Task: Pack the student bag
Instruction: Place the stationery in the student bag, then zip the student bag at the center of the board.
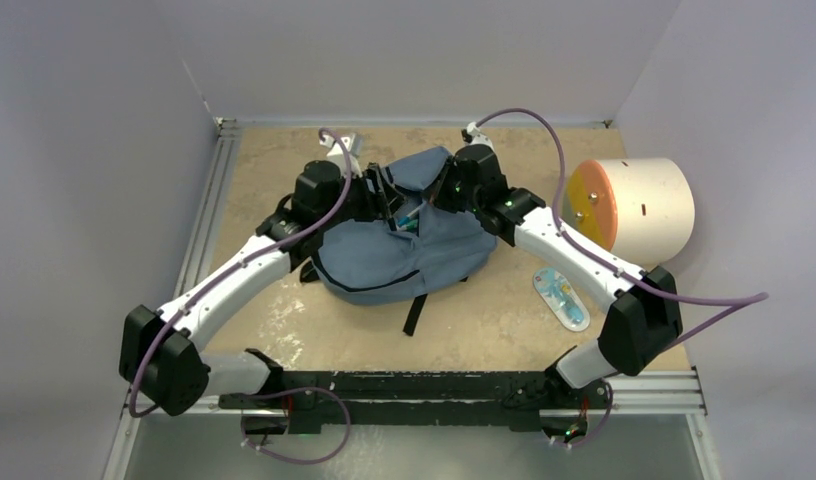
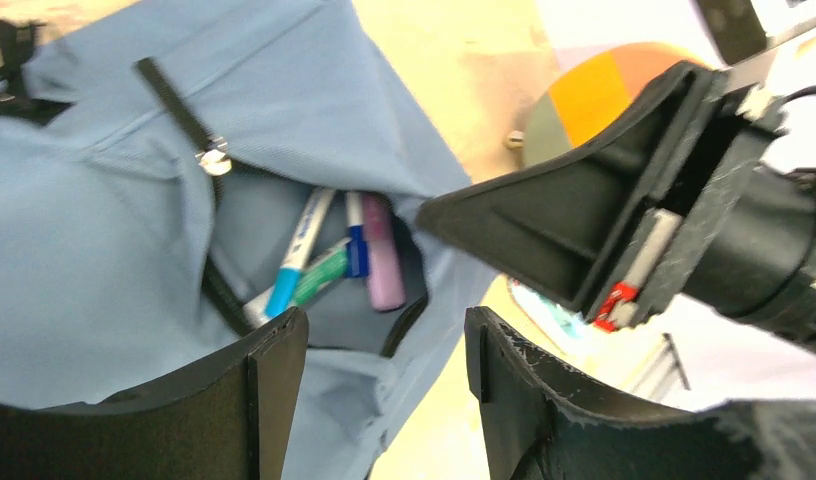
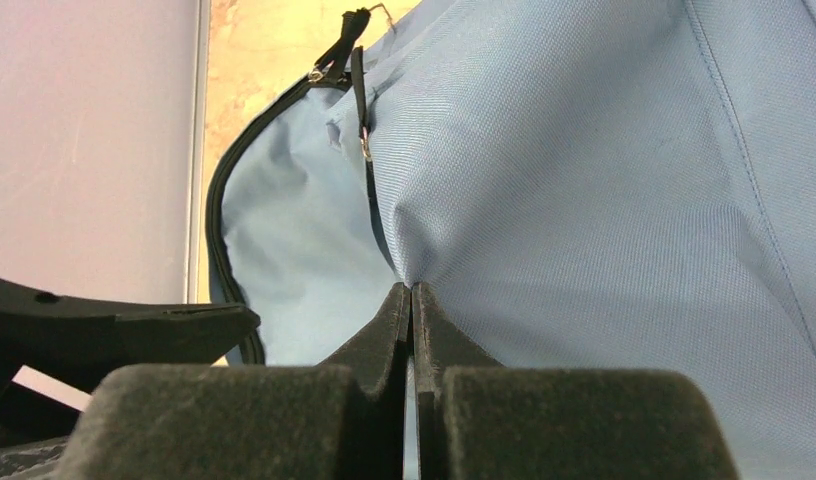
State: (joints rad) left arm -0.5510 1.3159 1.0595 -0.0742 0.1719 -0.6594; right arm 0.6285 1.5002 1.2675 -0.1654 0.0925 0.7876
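The student bag [image 1: 404, 255] lies in the middle of the table, grey-blue, with a pocket held open at its top. Inside the pocket lie a blue-capped marker [image 2: 299, 250], a green pen [image 2: 322, 275] and a pink stick [image 2: 384, 255]. My left gripper [image 2: 384, 335] hovers open just above the pocket mouth, with nothing between its fingers. My right gripper [image 3: 411, 292] is shut on a fold of the student bag's fabric [image 3: 584, 200] beside the zipper [image 3: 366, 150], lifting the pocket edge. In the top view both grippers meet over the bag's upper part, the left one [image 1: 389, 205] and the right one [image 1: 436, 198].
A white cylinder with an orange face [image 1: 639, 205] lies at the right, near the wall. A clear packet with blue contents [image 1: 561, 298] rests on the table right of the bag. A black strap [image 1: 416, 312] trails toward the near edge.
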